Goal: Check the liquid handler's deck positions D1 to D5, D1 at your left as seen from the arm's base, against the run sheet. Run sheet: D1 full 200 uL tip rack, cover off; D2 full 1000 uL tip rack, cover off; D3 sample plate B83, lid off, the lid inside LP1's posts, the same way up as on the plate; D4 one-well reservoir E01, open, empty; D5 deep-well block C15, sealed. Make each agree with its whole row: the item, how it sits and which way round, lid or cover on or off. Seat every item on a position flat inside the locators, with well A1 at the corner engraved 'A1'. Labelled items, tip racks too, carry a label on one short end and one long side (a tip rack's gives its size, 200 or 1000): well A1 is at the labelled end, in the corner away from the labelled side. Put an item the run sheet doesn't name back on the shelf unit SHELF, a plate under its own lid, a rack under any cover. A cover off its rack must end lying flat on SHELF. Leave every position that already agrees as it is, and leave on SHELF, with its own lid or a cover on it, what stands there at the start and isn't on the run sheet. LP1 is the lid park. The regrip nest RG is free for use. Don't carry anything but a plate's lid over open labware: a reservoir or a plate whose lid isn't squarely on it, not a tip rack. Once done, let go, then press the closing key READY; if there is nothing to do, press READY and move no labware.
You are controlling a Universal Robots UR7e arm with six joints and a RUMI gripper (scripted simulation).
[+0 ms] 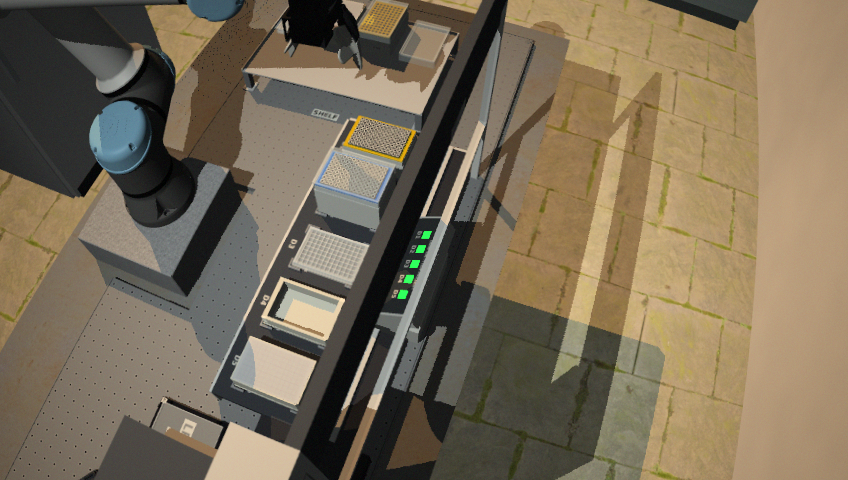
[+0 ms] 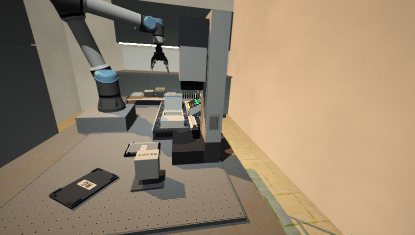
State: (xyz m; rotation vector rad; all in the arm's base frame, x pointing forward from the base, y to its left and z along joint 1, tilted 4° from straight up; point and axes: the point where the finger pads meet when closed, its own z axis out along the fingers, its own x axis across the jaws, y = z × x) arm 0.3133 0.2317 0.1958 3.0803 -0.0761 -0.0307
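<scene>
gripper (image 2: 159, 64): high above the shelf, jaws spread wide, nothing held.
SHELF (image 1: 333, 89): directly under the hand; gold tip rack (image 1: 383, 19) just right of the hand, clear lid or cover (image 1: 423, 42) further right, lying flat. Whether anything sits left of the hand cannot be told.
D1 rack (image 1: 380, 137): below the hand toward the near side, yellow rim, tips showing, no cover. Looks in place.
D2 rack (image 1: 354, 177): next along from the hand, blue rim, taller, cover off. Looks in place.
D3 plate (image 1: 330, 255): further from the hand, wells open, lid off; long axis across the deck row. Label side not readable.
D4 reservoir (image 1: 303, 309): open, looks empty; long axis across the row, same as the plate.
D5 block (image 1: 273, 371): farthest deck item from the hand, pale flat top, reads as sealed.
status lights (image 1: 413, 261): five green, right of the deck.
LP1 (image 2: 141, 148): far from the hand, near end of the table; something flat inside, probably the lid, way up not clear.
RG (image 2: 83, 187): nothing on it.
READY key (image 2: 147, 164): far from the hand, not pressed yet.
progress: deck looks matched to the sheet, judging by layout and greens; labels and A1 corners too small to confirm. Left: travel from the shelf to READY and press.
</scene>
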